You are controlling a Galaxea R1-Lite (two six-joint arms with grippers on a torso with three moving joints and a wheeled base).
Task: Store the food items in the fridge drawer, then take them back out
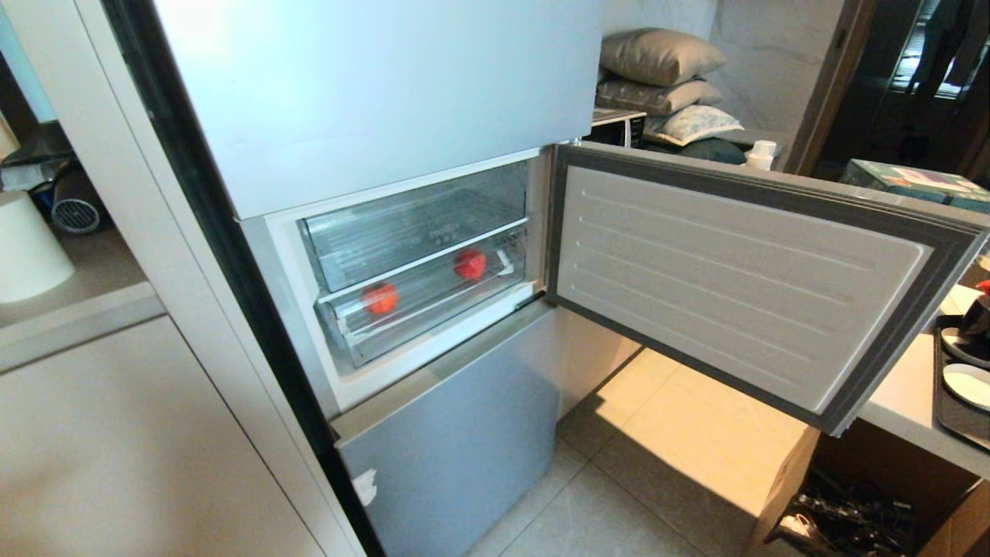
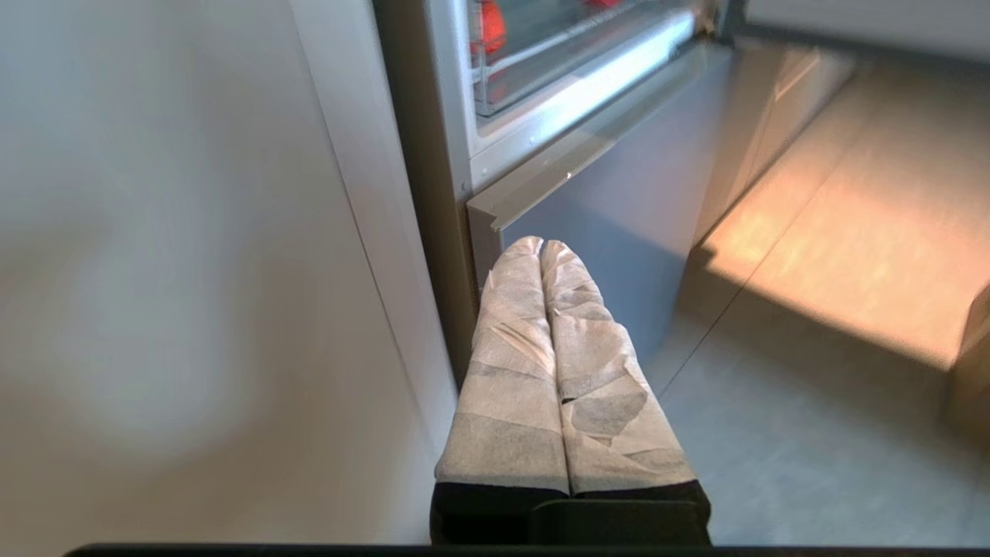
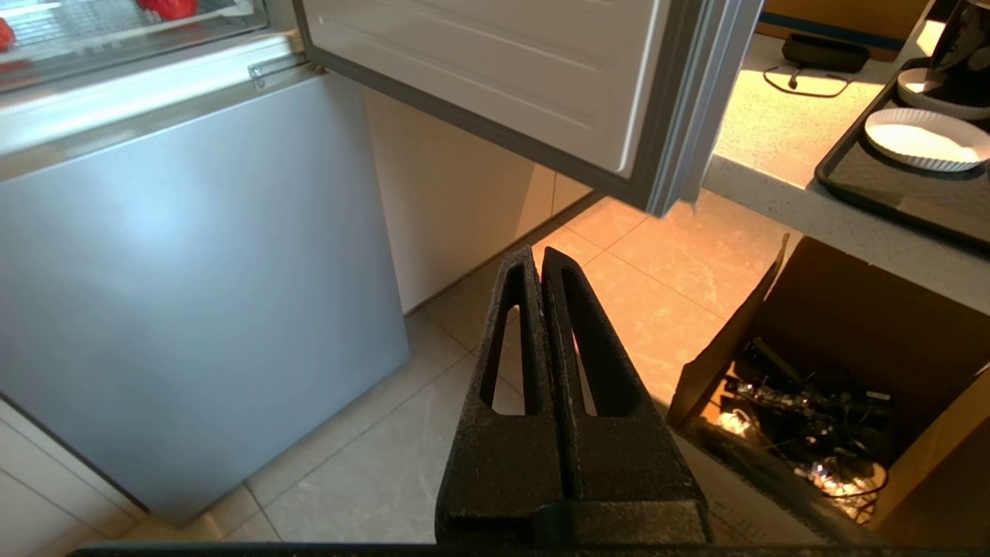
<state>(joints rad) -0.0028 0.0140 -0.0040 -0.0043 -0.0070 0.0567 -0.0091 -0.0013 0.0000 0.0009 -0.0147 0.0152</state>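
Two red food items lie inside the clear fridge drawer, mid-frame in the head view, beside the open fridge door. The left gripper and the right gripper are both pressed closed and empty, low before the fridge.

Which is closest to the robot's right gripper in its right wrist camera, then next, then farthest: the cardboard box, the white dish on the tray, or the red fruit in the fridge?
From the shut right gripper:
1. Cardboard box, open on the floor under the counter.
2. White dish, up on the black tray.
3. Red fruit, back inside the fridge; close to call with the dish.
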